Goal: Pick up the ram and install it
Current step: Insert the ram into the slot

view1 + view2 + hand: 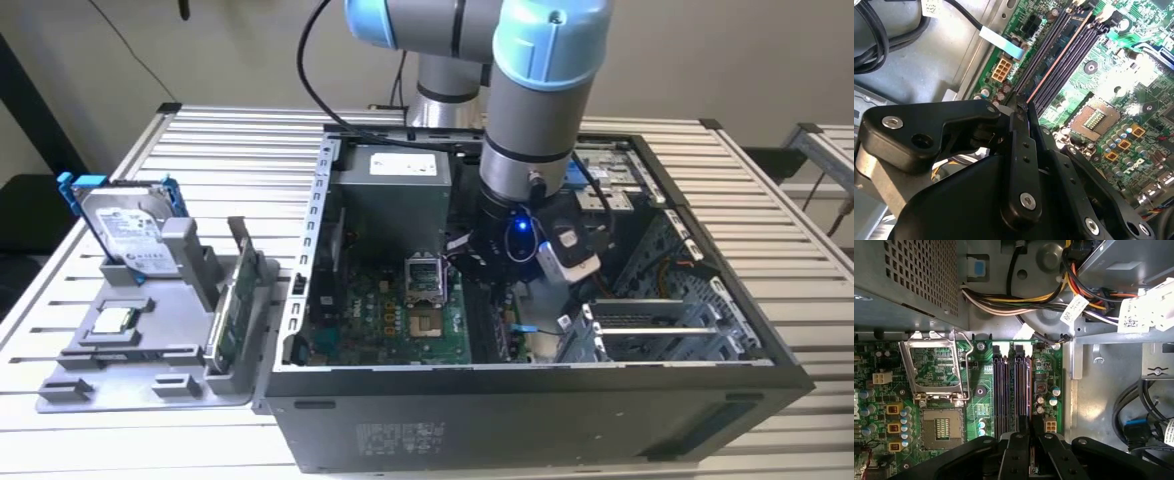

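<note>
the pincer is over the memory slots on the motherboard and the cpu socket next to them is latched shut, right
Not quite. The pincer is over the memory slots, but the cpu socket is not latched shut. In the first wrist view its metal load frame is flipped open, and the socket's contact field lies bare.

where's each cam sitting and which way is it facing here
Exterior view: off the arm, raised, looking down on the slatted table and open computer case; the arm reaches into the case.
First wrist view: on the arm, facing down at the motherboard along its memory slots; the gripper shows.
Second wrist view: on the arm, looking obliquely along the gripper toward the slots.
Shared: both wrist views show the open CPU socket.
</note>
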Motion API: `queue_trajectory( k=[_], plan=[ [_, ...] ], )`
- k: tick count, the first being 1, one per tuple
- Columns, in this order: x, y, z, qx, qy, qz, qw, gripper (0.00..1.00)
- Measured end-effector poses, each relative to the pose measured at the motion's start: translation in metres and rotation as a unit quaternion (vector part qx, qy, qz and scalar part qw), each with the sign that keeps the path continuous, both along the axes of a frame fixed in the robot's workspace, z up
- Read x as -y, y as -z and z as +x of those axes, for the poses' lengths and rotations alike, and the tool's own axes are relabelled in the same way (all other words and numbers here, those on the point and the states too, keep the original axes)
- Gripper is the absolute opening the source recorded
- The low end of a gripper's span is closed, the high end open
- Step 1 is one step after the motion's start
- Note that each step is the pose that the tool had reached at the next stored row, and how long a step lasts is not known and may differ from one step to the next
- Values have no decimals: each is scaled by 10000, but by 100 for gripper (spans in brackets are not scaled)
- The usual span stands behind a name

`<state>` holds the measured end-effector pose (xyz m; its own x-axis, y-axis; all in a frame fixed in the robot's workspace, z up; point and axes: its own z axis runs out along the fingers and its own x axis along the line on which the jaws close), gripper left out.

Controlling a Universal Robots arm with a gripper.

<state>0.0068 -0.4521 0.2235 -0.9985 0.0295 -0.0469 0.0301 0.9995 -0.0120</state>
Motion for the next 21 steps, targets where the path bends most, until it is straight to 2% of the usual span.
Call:
queue_trajectory(
  k=[7, 21],
  plan=[
    [0, 0, 18, -11, 0, 0, 10000, 14],
    [17, 6, 2, -12, -1, 0, 10000, 14]
  ],
)
